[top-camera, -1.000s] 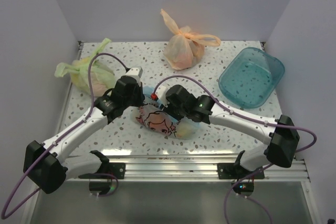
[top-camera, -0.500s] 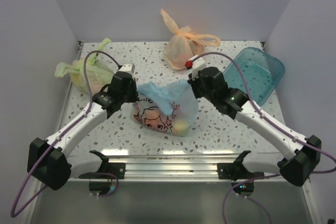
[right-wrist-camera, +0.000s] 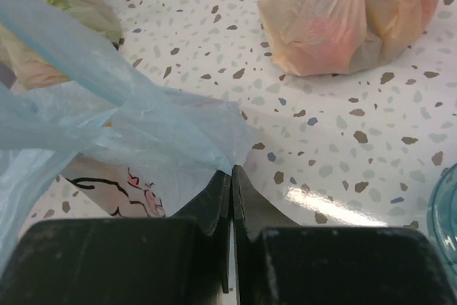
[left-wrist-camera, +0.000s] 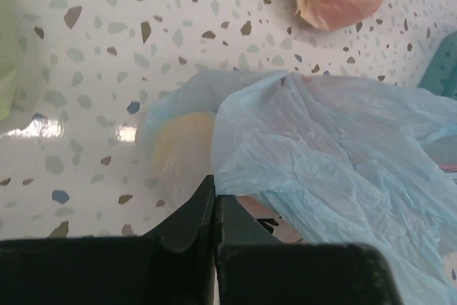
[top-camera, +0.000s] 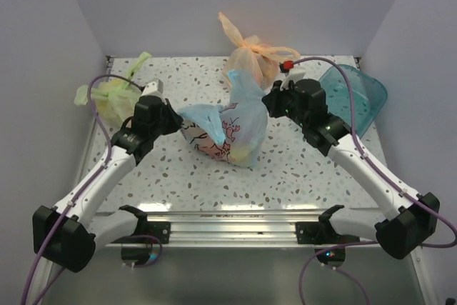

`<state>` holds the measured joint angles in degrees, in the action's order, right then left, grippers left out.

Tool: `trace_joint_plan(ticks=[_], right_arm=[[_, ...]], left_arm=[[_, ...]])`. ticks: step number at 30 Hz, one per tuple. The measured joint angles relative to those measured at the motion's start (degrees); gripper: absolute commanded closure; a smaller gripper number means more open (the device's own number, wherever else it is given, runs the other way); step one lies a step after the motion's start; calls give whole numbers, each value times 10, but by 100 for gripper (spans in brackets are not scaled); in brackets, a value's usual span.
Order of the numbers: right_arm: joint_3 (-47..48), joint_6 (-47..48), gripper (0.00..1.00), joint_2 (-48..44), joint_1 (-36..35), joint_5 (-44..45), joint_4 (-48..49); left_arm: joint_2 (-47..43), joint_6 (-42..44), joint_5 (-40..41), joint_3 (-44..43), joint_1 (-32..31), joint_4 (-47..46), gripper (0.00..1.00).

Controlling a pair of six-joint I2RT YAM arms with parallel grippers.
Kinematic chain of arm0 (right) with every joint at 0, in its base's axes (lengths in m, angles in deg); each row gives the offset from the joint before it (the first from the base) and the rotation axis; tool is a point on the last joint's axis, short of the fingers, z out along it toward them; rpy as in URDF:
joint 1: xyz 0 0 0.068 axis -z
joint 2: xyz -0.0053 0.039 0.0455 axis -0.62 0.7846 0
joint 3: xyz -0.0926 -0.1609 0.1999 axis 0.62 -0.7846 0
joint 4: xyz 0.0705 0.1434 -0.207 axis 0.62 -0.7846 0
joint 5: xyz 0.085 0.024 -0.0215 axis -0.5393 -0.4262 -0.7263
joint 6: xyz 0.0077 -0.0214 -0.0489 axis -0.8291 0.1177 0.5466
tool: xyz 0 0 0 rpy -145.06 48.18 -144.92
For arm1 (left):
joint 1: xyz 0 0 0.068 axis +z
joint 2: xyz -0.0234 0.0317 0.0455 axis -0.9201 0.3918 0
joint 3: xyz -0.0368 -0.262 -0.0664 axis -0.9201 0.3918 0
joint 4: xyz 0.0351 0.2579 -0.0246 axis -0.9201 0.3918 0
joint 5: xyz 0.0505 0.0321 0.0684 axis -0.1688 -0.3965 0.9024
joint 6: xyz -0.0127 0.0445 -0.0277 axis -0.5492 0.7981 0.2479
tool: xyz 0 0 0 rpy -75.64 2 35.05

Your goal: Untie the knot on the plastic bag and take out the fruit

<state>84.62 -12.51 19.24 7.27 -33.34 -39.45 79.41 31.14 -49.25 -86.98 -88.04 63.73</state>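
Observation:
The light blue plastic bag (top-camera: 232, 130) with the pink cartoon print hangs stretched between both grippers over the middle of the table. My left gripper (top-camera: 173, 117) is shut on its left edge (left-wrist-camera: 235, 169). My right gripper (top-camera: 268, 101) is shut on its right edge (right-wrist-camera: 214, 141). One handle ear (top-camera: 241, 83) stands up loose; no knot shows. Fruit shows dimly through the film: a pale orange round one (left-wrist-camera: 182, 151) and yellowish shapes low in the bag (top-camera: 245, 155).
A tied green bag (top-camera: 114, 98) lies at the far left. A tied orange bag (top-camera: 250, 62) sits at the back centre. A teal plastic tub (top-camera: 357, 98) stands at the right, just behind my right arm. White walls close in on three sides.
Both grippers have pulled apart and up with the bag's edges. The bag has lifted from lying flat to hanging stretched.

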Motion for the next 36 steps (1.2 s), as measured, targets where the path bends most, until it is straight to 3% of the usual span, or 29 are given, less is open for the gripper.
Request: trace_joint_plan(ticks=[4,7,8,10,11,14,15,21,24,29,36], right_arm=[[-38,2,100,-1,0,-38,25],[-95,4,100,-11,0,-63,26],[-115,5,100,-16,0,-69,22],[-150,10,100,-31,-1,-87,9],[-164,13,100,-40,0,-97,2],[-184,21,100,-62,1,-126,-14],[-187,24,100,-68,0,-134,-18],[-195,45,100,-97,0,-170,-25],[-195,52,100,-100,-1,-170,-26],[-195,59,100,-101,-3,-170,-27],[-200,62,100,-112,-9,-170,-28]], left_arm=[[-52,-32,-5,83,2,-10,99],[-87,-49,-13,150,2,-8,85],[-98,-52,-17,165,2,-2,69],[-115,-49,-22,177,2,17,49],[-125,-46,-23,177,3,27,30],[-159,-26,-24,154,4,60,4],[-165,-17,-25,134,4,77,0],[-142,27,-39,-35,-12,119,0],[-104,42,-19,-93,-77,127,0],[6,51,45,-141,-195,150,0],[148,51,134,-177,-239,191,1]])
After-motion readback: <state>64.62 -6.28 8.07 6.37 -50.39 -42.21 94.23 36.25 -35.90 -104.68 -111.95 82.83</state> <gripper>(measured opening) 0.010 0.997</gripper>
